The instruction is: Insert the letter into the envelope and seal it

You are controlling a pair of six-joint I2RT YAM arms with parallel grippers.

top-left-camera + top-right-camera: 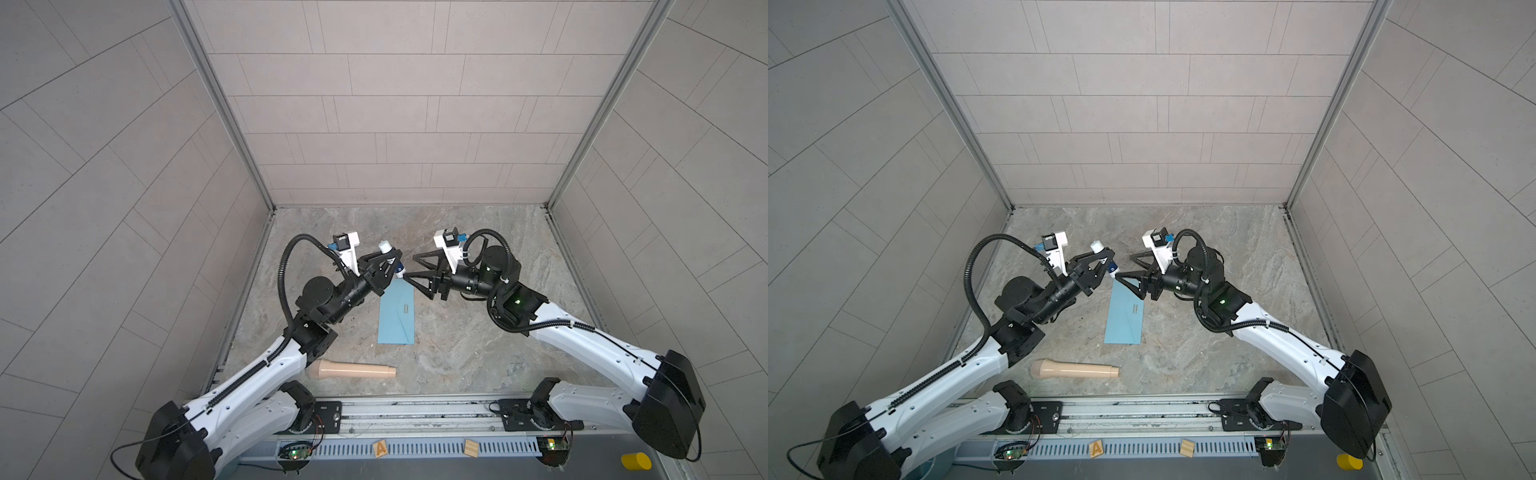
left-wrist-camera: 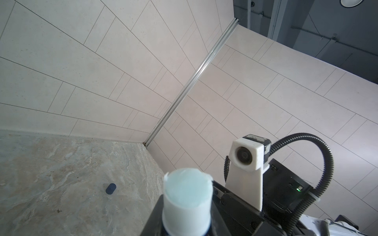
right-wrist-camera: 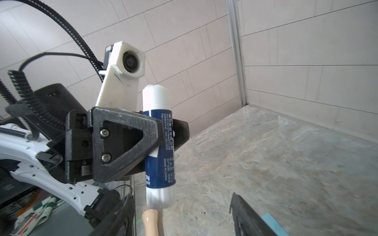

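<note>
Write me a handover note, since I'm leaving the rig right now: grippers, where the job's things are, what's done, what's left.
The left gripper is shut on the glue stick, which is uncapped. Its dark cap lies on the table.
The right gripper is open and empty, beside the stick's lower end and over the far end of the envelope.
The envelope lies flat mid-table. The letter shows in no view and is probably inside.
Done: insertion, apparently.
Left: glue the flap and press it shut. I cannot tell whether any glue is on yet.
</note>
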